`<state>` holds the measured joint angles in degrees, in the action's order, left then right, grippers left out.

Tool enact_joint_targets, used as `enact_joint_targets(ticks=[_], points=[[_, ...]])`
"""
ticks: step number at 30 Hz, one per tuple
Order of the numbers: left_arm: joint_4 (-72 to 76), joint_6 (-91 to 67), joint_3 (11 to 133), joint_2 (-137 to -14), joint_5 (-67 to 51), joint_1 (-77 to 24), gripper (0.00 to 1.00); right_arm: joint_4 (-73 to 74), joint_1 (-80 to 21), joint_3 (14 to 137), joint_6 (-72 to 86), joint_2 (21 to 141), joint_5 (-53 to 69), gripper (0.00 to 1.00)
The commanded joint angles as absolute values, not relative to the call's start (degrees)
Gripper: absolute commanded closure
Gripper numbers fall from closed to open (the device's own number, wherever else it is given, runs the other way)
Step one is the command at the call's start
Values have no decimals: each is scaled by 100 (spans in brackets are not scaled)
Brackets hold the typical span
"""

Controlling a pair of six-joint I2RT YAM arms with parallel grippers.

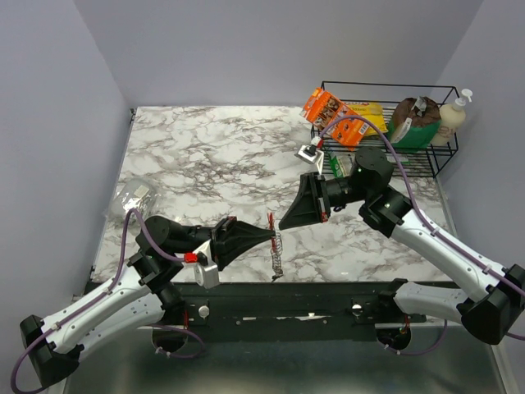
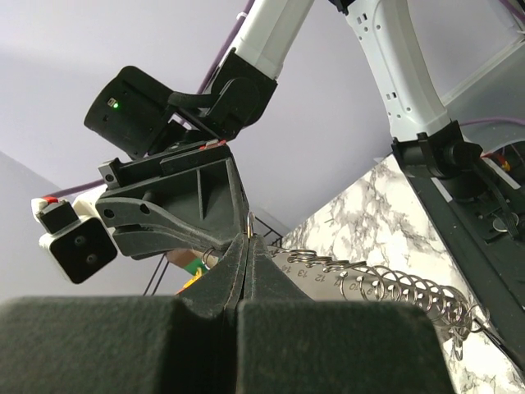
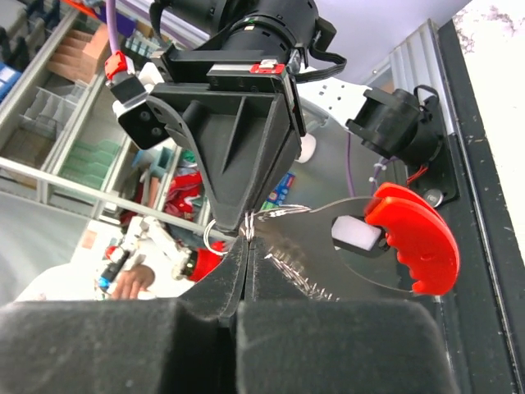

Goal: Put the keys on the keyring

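Observation:
The keyring (image 1: pixel 277 254) is a slim grey metal strip lined with wire rings, with a red plastic piece (image 1: pixel 271 220) at its top. It hangs above the table's near edge between the two grippers. My left gripper (image 1: pixel 267 236) is shut on its upper end. In the left wrist view the ringed strip (image 2: pixel 369 283) runs away to the right of the shut tips (image 2: pixel 248 242). My right gripper (image 1: pixel 283 223) meets it tip to tip. The right wrist view shows it (image 3: pixel 248 240) shut on a thin wire ring at the edge of the plate (image 3: pixel 328 254), beside the red piece (image 3: pixel 414 246). The keys are out of view.
A black wire basket (image 1: pixel 443 123) at the back right holds an orange box (image 1: pixel 328 107), a brown bag (image 1: pixel 414 121) and a soap bottle (image 1: pixel 454 115). A crumpled clear bag (image 1: pixel 135 195) lies at the left edge of the marble table (image 1: pixel 205 156).

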<state>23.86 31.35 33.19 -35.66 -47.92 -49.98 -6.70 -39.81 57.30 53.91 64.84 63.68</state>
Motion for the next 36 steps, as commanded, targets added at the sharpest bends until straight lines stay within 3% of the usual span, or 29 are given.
enact_joint_targets(ticks=[1, 8, 9, 11, 12, 14, 15, 18, 20, 23, 25, 27, 33, 35, 36], points=[[2505, 3208, 3349, -3507, -4649, -5036, 100, -229, -4025, 5985, 4931, 6443, 6144, 100], [2268, 3103, 3357, -3472, -4457, -5036, 99, -18, -4025, 6117, 4518, 6223, 5678, 100], [2215, 3042, 3366, -3454, -4378, -5036, 87, 148, -4025, 6152, 4439, 6170, 5608, 100], [2119, 2840, 3366, -3437, -4194, -5036, 75, 491, -4025, 6292, 4106, 6152, 5424, 100], [2153, 2656, 3358, -3437, -4071, -5036, 62, 605, -4025, 6345, 3991, 6135, 5362, 100], [2241, 2287, 3340, -3410, -3763, -5036, 51, 764, -4025, 6372, 3754, 6100, 5221, 100], [2233, 1920, 3357, -3410, -3509, -5036, 41, 782, -4025, 6363, 3701, 6074, 5186, 100], [2233, 1103, 3463, -3463, -2877, -5036, 24, 826, -4025, 6302, 3464, 5977, 5002, 100], [2241, 592, 3585, -3559, -2498, -5036, 17, 905, -4017, 6276, 3218, 5889, 4817, 100], [1814, -595, 3900, -3769, -1287, -5036, 1, 984, -4017, 6179, 2761, 5679, 4545, 99], [1400, -1288, 4138, -3910, -428, -5027, 1, 1159, -4025, 6109, 2315, 5581, 4369, 100], [715, -1301, 4586, -4174, -377, -5010, 1, 1318, -4017, 6100, 1944, 5467, 4298, 100], [-1001, -282, 5879, -4877, -2019, -4983, 2, 1828, -4017, 6021, 801, 5309, 4429, 100], [-1177, -133, 6098, -4983, -2537, -4975, 5, 1907, -4017, 6003, 519, 5282, 4700, 100], [-1091, -27, 6108, -4957, -3384, -4966, 10, 1899, -4017, 5977, 266, 5195, 5076, 100]])
